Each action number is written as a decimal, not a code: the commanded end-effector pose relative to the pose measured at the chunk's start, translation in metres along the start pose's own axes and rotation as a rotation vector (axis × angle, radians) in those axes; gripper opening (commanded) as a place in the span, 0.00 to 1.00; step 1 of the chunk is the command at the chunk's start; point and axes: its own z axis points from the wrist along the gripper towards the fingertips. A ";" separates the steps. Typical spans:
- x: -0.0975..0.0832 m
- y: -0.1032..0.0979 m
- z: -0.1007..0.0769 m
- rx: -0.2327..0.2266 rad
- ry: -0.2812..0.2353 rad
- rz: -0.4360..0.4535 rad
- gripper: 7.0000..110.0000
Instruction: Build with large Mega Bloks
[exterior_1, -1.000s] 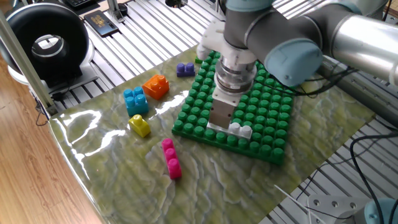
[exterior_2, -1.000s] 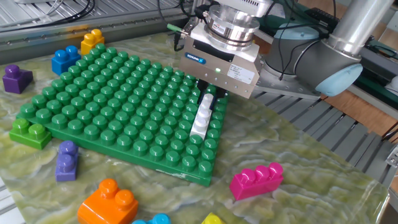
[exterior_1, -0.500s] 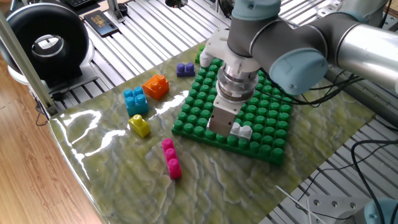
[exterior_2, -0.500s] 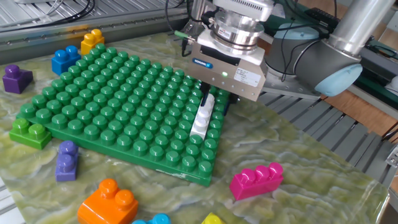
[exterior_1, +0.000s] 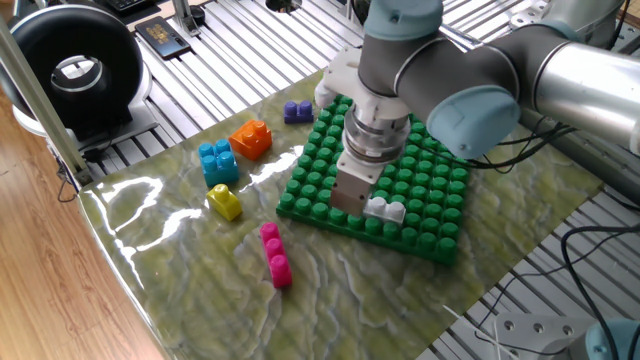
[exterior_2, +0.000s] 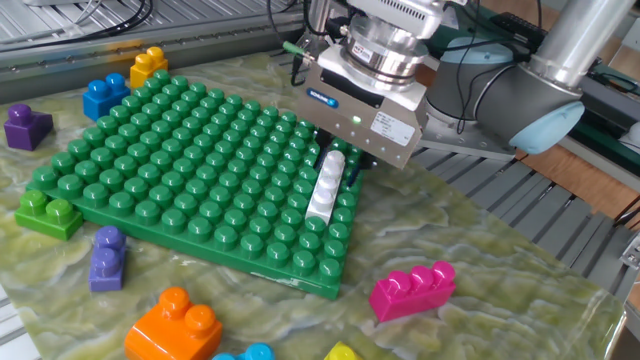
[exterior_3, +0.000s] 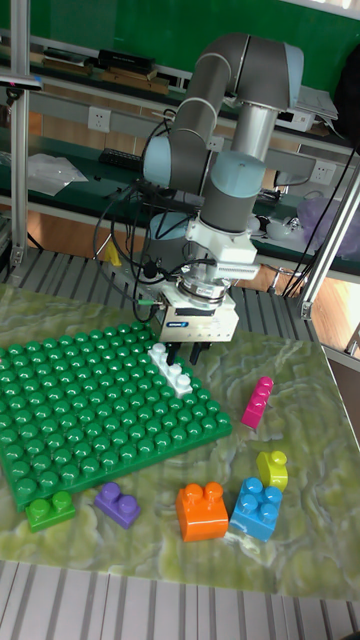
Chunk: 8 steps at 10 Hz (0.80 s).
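Note:
The long white Mega Blok (exterior_2: 327, 186) (exterior_1: 385, 210) (exterior_3: 170, 367) sits pressed onto the green baseplate (exterior_2: 180, 170) (exterior_1: 440, 190) (exterior_3: 90, 400) near one edge. My gripper (exterior_2: 338, 160) (exterior_3: 185, 352) hangs just above the white brick's far end, fingers apart on either side of it, holding nothing. In one fixed view the gripper body (exterior_1: 350, 188) hides the fingertips. Off the plate lie a pink brick (exterior_1: 275, 255) (exterior_2: 412, 288), yellow brick (exterior_1: 225, 202), blue brick (exterior_1: 217, 162), orange brick (exterior_1: 251, 138) (exterior_2: 175, 325) and purple brick (exterior_1: 297, 111) (exterior_2: 107, 258).
A small green brick (exterior_2: 48, 212) (exterior_3: 50, 508) touches a corner of the baseplate. Beyond the plate's far side lie another purple brick (exterior_2: 25, 125), a blue one (exterior_2: 100, 97) and a yellow one (exterior_2: 148, 65). The mat's edge drops to slatted metal.
The gripper has come down a little over the white brick and shifted slightly. The white brick stays where it was on the baseplate.

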 end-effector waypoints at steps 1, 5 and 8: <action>-0.017 -0.003 -0.005 0.004 -0.042 0.067 0.00; -0.030 0.009 -0.006 -0.030 -0.062 0.095 0.00; -0.029 0.009 -0.007 -0.028 -0.055 0.092 0.00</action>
